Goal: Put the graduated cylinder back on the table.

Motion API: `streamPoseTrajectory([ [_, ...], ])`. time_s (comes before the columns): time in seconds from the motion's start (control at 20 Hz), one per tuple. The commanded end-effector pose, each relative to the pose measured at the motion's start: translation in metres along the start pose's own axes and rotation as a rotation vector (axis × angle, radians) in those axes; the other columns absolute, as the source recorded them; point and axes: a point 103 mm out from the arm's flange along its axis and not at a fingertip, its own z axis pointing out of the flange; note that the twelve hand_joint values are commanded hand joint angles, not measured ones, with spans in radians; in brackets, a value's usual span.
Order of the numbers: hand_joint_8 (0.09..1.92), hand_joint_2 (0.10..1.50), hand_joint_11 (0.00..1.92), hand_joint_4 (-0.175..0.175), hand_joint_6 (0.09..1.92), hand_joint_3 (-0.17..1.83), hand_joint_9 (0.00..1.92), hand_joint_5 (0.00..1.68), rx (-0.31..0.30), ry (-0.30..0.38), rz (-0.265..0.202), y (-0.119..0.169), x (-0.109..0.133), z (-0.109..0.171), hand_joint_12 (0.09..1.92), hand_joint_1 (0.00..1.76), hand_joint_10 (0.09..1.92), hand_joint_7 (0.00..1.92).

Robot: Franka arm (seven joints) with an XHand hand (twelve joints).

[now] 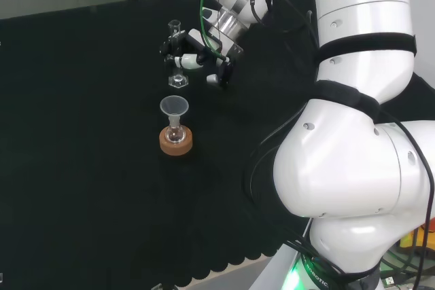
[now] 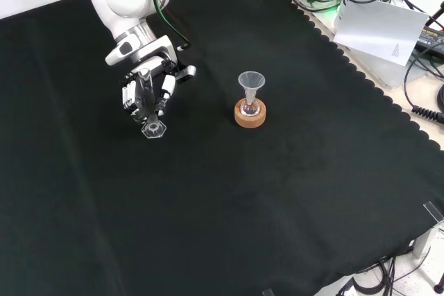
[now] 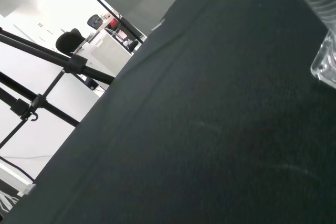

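While the cylinder stands near upright in the hand, its long axis settles how the release must go.

Landmark: the cork stand (image 1: pixel 176 142), carrying a small flask (image 1: pixel 175 134) with a funnel (image 1: pixel 174 106) in its neck; every place below is given from it.

Cylinder: a clear cylinder (image 1: pixel 177 56), farther off than the stand in the head view and to the stand's left in the front view, well apart from it.

Base: the hexagonal foot (image 2: pixel 154 129) is at the cloth (image 2: pixel 229 199) or just above it; contact cannot be judged with certainty. In the wrist view the foot (image 3: pixel 324 66) appears to sit at cloth level.

Hand: the hand (image 2: pixel 147 91) has its fingers curled round the cylinder's tube above the foot, reaching it from behind in the front view.

Axis: near vertical, foot down and mouth up, leaning only slightly in the front view.

Key relation: the hand lies beside the tube, not over it, so the tube is free at top and bottom.

Step, as judged: set-down is nearly done; what remains is to open the fingers and draw the hand sideways, away from the tube.

Risk, as judged: a finger dragging on the tube could tip the tall, narrow cylinder over its small foot.
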Motion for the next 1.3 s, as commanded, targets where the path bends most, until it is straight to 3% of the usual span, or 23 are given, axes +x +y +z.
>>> streamPoseTrajectory([
  [0.05, 0.56, 1.08, 0.78, -0.059, 0.58, -0.17, 1.1, 0.67, 0.038, 0.014, 0.024, -0.004, 0.0, -0.006, 1.1, 1.02, 0.09, 0.73],
  [0.25, 0.6, 1.01, 0.59, -0.064, 0.44, -0.17, 0.97, 0.42, 0.029, 0.005, 0.033, -0.006, 0.001, -0.015, 1.23, 0.94, 0.09, 0.55],
  [0.75, 0.66, 0.95, 0.31, -0.072, 0.11, -0.17, 0.7, 0.29, -0.032, -0.038, 0.043, -0.019, 0.02, -0.052, 1.35, 0.86, 0.09, 0.21],
  [1.05, 0.66, 0.94, 0.19, -0.073, 0.09, -0.17, 0.62, 0.27, -0.085, -0.119, 0.08, -0.045, 0.039, -0.1, 1.38, 0.85, 0.09, 0.13],
  [1.3, 0.66, 0.93, 0.13, -0.073, 0.09, -0.17, 0.6, 0.27, -0.123, -0.218, 0.097, -0.081, 0.074, -0.139, 1.4, 0.84, 0.09, 0.1],
])
